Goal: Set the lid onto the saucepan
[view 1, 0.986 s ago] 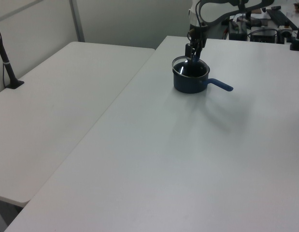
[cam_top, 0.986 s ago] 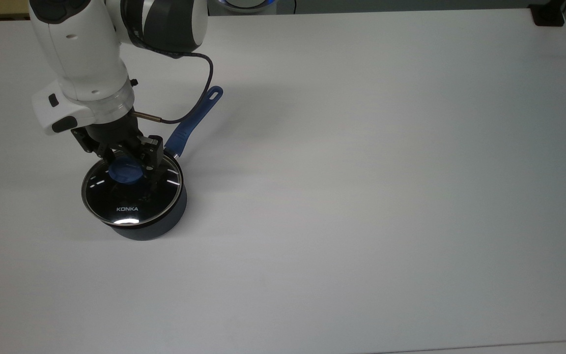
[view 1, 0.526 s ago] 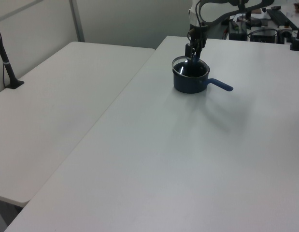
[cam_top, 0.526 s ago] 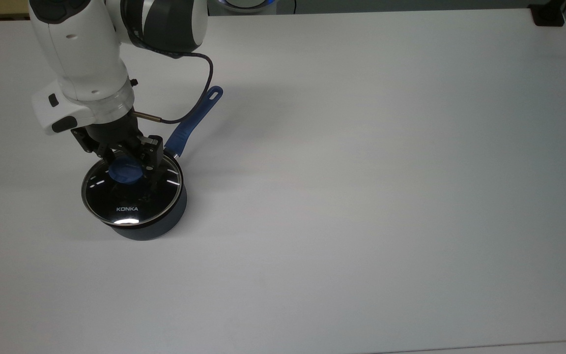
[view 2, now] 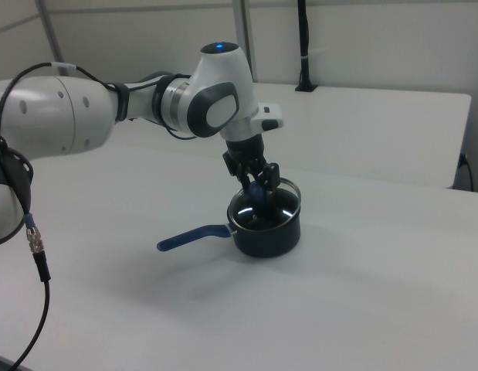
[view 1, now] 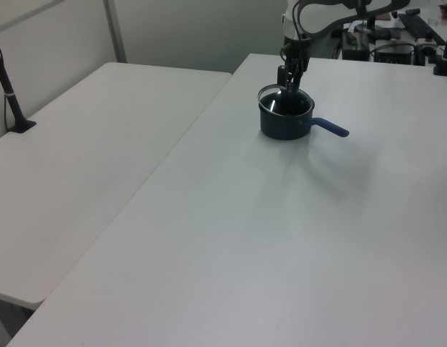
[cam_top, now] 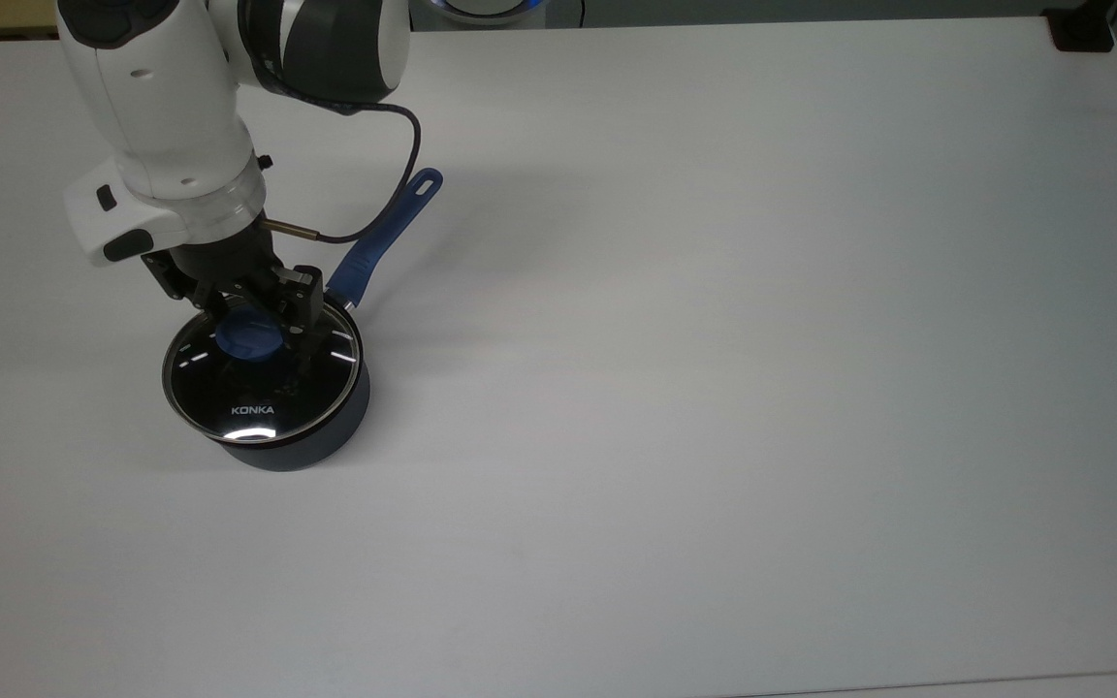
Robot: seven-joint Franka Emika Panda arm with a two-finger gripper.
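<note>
You've got the gripper (cam_top: pixel 253 308) low over the pan at the top view's left, fingers (cam_top: pixel 301 296) set either side of the blue knob (cam_top: pixel 248 334) w/ a wide gap between them; they look closed on the knob, tho actual contact is hard to confirm. In the right view the gripper (view 2: pixel 258 182) points straight down, w/ the knob (view 2: pixel 255 190) showing blue between the fingers. The lid (cam_top: pixel 258 388) covers the saucepan (cam_top: pixel 311 451) mouth; in the top view it reads a touch offset toward the top view's left, w/ more of the dark pan wall showing at the lower right, and in the right view the lid (view 2: pixel 268 210) looks tilted, its far rim higher than the pan's edge, so you can't call it fully seated. KONKA lettering faces the bottom of the top view. The pan's long axis runs along its blue handle (cam_top: pixel 386 235), which points up and to the top view's right, hole end farthest from the pan, lying just under the arm's cable (cam_top: pixel 403 179). In the left view the handle (view 1: pixel 330 129) points to the left view's right; in the right view the handle (view 2: pixel 191 236) points to the right view's left. The pan sits on the white table (cam_top: pixel 762 388), near its left edge in the top view.
</note>
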